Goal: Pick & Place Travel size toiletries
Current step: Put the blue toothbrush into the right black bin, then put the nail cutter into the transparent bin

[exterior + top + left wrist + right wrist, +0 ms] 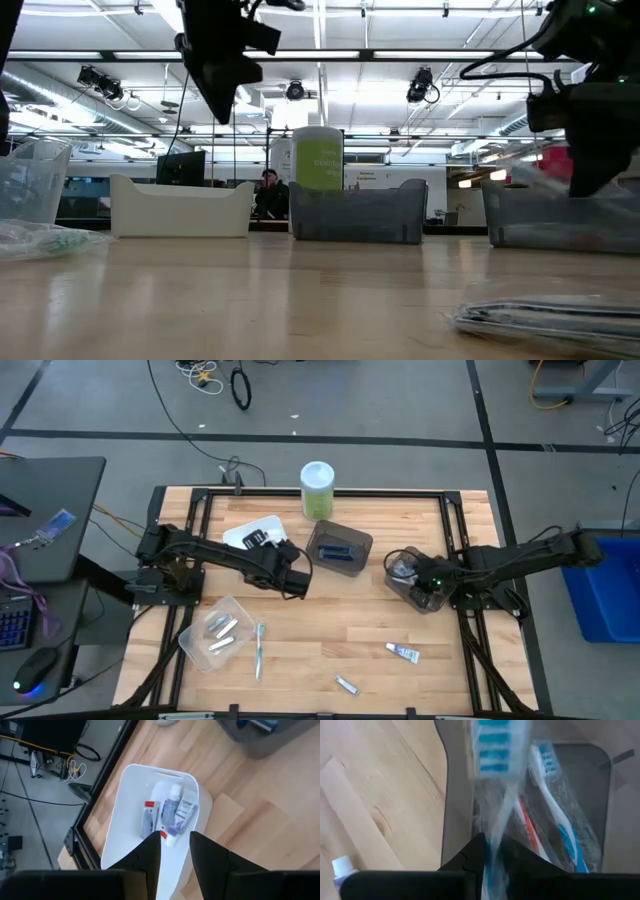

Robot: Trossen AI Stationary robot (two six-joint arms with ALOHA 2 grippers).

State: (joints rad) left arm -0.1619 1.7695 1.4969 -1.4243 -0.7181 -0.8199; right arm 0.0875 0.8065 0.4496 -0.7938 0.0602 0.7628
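While the left tool [175, 850] hangs above the white plastic bin [125, 815] at the far left of the wooden desk [330, 630], its fingers stand a narrow gap apart with nothing between them. Several small white tubes [172, 812] lie side by side inside that bin. The right tool [487, 852] is over the dark grey plastic bin [455, 795] at the right of the desk, its fingers pinched on a blue-and-white wrapped toothbrush [495, 765] whose bristle head points away from the wrist; more wrapped toothbrushes [555, 805] lie in the bin below it. Another dark bin [339, 548] sits in the middle, near a tall green canister with a white lid [317, 488]. At the near left, a clear plastic bin [215, 632] holds silver tubes [222, 628], with one toothbrush [259, 650] just beside it on the desk. Two small tubes [403, 652] lie loose at the near right.
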